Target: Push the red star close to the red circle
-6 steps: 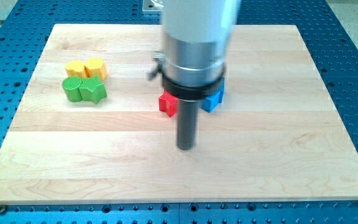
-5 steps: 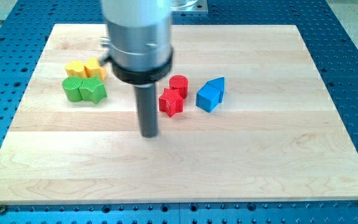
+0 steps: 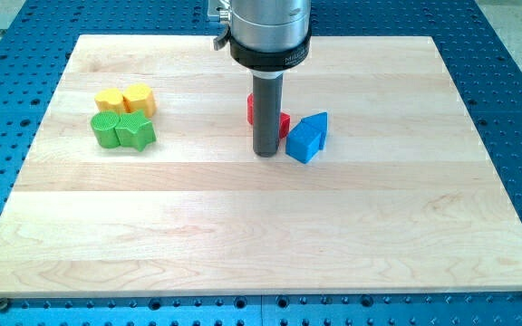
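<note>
Jaws do not apply to our arm: it ends in a straight dark rod below a silver cylindrical housing, so no apart or together state exists to report. We take my tip (image 3: 266, 153) as the landmark for every position below. It rests on the pale wooden board (image 3: 243, 235), a little toward the view's top from the board's middle.

The red star block (image 3: 283, 124) shows only as a small red patch just to the view's right of the rod and slightly toward the view's top from my tip. The rod covers most of it, so we cannot confirm its shape or whether the rod touches it. The red circle block (image 3: 251, 110) appears as a narrow red sliver at the rod's left edge, farther toward the view's top from my tip; its outline is likewise hidden. We cannot tell whether the two red blocks touch.

A blue cube and a blue triangular block (image 3: 307, 137) sit just to the view's right of my tip, beside the red star block.

Well to the view's left of my tip lies a tight cluster of four blocks. It comprises a yellow block (image 3: 109, 100) and a second yellow block (image 3: 140, 98), with a green round block (image 3: 107, 130) and a green lobed block (image 3: 136, 131) along the cluster's lower side.
</note>
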You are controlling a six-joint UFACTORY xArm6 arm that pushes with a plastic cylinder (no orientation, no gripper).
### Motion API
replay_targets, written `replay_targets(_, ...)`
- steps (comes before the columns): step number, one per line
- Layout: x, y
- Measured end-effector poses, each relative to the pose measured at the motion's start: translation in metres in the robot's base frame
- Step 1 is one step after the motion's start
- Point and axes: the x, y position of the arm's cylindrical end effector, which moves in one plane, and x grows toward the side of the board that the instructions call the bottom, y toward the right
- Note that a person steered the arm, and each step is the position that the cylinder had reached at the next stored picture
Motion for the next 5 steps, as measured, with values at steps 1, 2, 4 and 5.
replay_targets(1,0.0,-0.054)
replay_targets(2,-0.012,-0.101)
replay_targets(4,-0.072,-0.085)
replay_targets(5,-0.07,-0.056)
